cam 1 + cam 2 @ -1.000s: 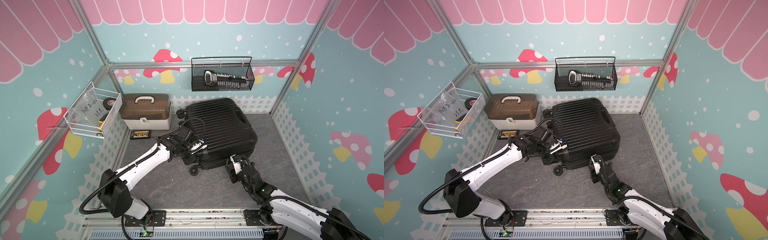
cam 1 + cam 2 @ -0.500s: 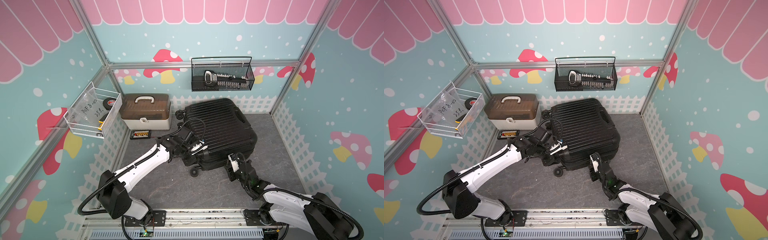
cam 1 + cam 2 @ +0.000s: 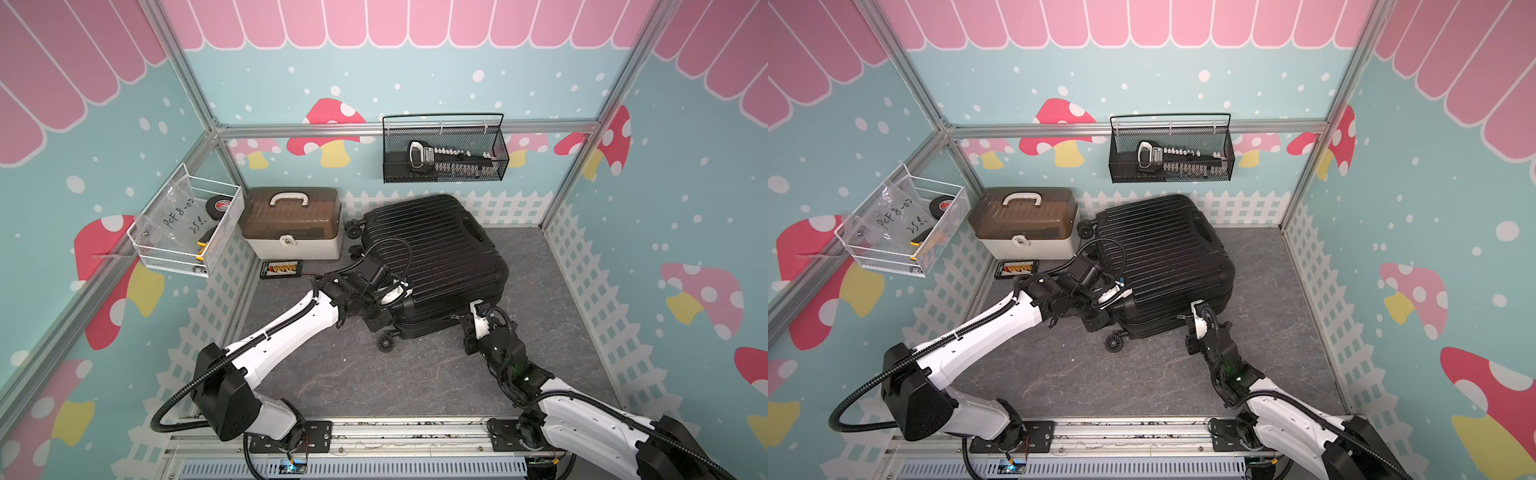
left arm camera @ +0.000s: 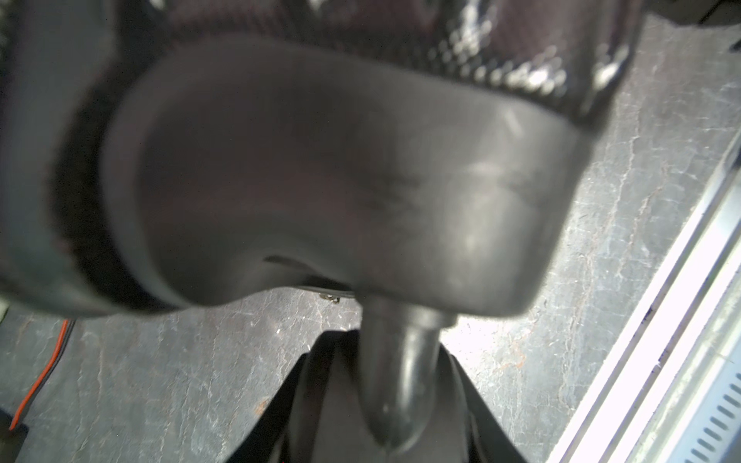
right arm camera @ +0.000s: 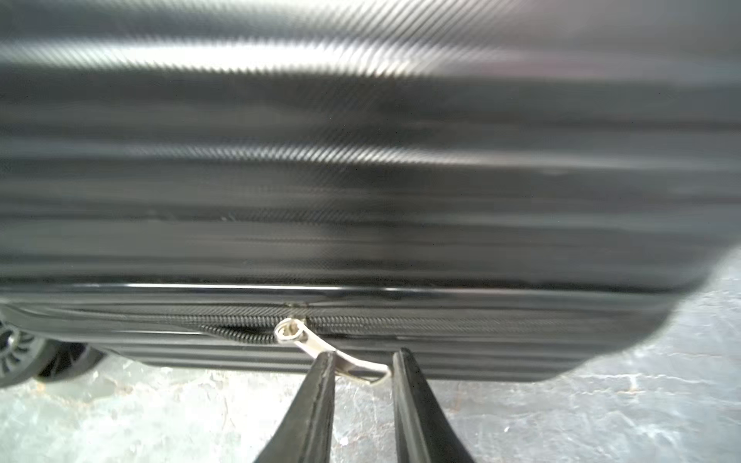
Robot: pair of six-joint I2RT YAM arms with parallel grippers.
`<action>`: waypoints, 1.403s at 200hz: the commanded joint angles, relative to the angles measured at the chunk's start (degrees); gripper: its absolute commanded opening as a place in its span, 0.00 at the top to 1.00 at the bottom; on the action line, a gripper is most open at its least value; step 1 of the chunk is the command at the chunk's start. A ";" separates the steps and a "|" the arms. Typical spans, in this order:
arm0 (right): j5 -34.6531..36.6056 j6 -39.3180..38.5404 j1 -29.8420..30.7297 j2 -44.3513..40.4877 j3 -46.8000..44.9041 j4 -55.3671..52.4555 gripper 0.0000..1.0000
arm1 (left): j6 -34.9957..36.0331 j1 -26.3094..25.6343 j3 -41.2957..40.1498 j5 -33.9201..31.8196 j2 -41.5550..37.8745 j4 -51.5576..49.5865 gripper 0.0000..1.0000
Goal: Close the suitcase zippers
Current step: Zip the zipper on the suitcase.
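- Two jaws of right gripper (image 5: 363,354) straddle zipper pull (image 5: 296,336); clamping unclear.
- Risk: a loosely held pull slips free, stalling zippers (image 5: 441,322).
- Left gripper (image 4: 389,344) pinches suitcase (image 3: 432,257) wheel stem (image 4: 395,381).

both top views hang high over the front rail (image 3: 395,434), looking down and in toward the back wall (image 3: 374,70), far enough off to hold the whole suitcase (image 3: 449,249) and the grey floor (image 3: 374,382), and they share almost all of that scene. the left wrist view is jammed close against a lower corner of the suitcase at a wheel stem (image 4: 395,381), blurred, facing the floor and rail. the right wrist view looks low along the floor, very near the suitcase's side and the zippers (image 5: 401,322), out between the right gripper (image 5: 363,360) fingers.
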 commanded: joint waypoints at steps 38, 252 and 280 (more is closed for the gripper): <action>-4.73 -1.31 -0.33 -5.55 -2.46 -5.13 0.64 | -8.45 1.12 2.86 -5.36 -3.44 3.40 1.00; -30.87 -1.29 -14.96 18.84 4.00 13.45 0.48 | -3.73 -1.64 1.15 3.66 -4.66 2.35 0.99; -33.24 -2.30 -15.65 20.08 4.64 14.78 0.49 | -2.73 -2.21 1.11 4.70 -4.75 1.93 0.99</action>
